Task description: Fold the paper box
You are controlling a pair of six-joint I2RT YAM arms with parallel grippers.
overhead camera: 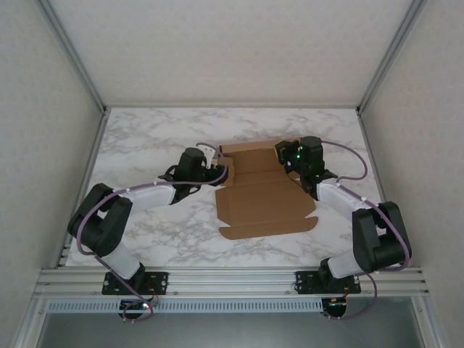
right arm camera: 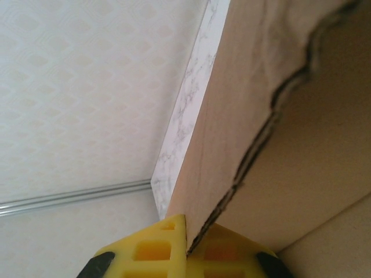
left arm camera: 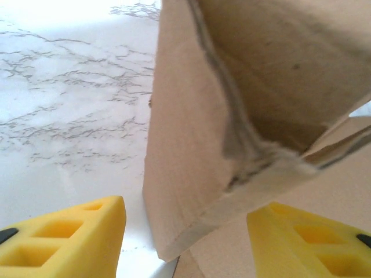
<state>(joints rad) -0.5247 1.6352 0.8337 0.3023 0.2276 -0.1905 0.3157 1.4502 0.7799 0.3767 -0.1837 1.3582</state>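
Paper box [overhead camera: 264,196]: plain brown cardboard, matt and faintly fibrous. Its cut edges look rough and grey-frayed in the left wrist view.
Table [overhead camera: 145,145]: white marble-look top with grey veins, smooth, slight sheen.
Left gripper [left arm camera: 185,231] fingers [left arm camera: 75,237] and right gripper [right arm camera: 186,223] fingers [right arm camera: 156,249]: yellow, matt, cellular moulding. Plastic or foam, cannot tell.
Frame rails [overhead camera: 232,279]: bare silvery metal, grooved.
Enclosure walls [overhead camera: 217,43]: off-white, matt, fine embossed pattern.

White marble-patterned table [overhead camera: 145,138] enclosed by pale patterned walls [overhead camera: 43,109].
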